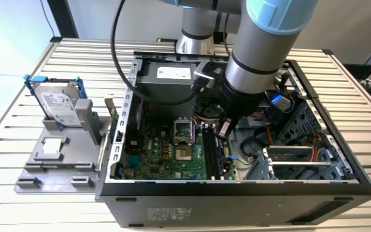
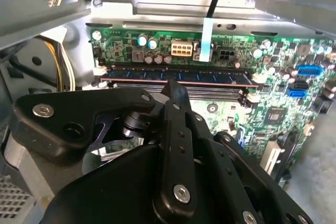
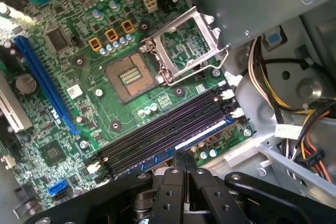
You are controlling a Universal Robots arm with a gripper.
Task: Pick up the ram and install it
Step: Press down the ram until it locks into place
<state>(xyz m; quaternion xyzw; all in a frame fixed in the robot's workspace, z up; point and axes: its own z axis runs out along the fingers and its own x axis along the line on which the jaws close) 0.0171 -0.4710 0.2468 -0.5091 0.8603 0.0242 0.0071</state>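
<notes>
Open PC case, side panel off, on slatted table. Inside: green motherboard w/ open CPU socket, load frame flipped up beside it, blue expansion slot, bank of black memory slots; power supply at rear; drive cage toward exterior view's right; cable bundle next to slots.

Grey holder tray outside case, at exterior view's left: hard drive in blue-trimmed frame standing upright in it, small square silver chip lying flat in it.

Ram seated lengthwise in outermost slot, white end latches at ends.

Gripper inside case, directly over ram at about mid-length; fingertips pressed together w/ no gap, tips a few cm above ram's top edge, not touching it. Nothing held between fingers.
</notes>
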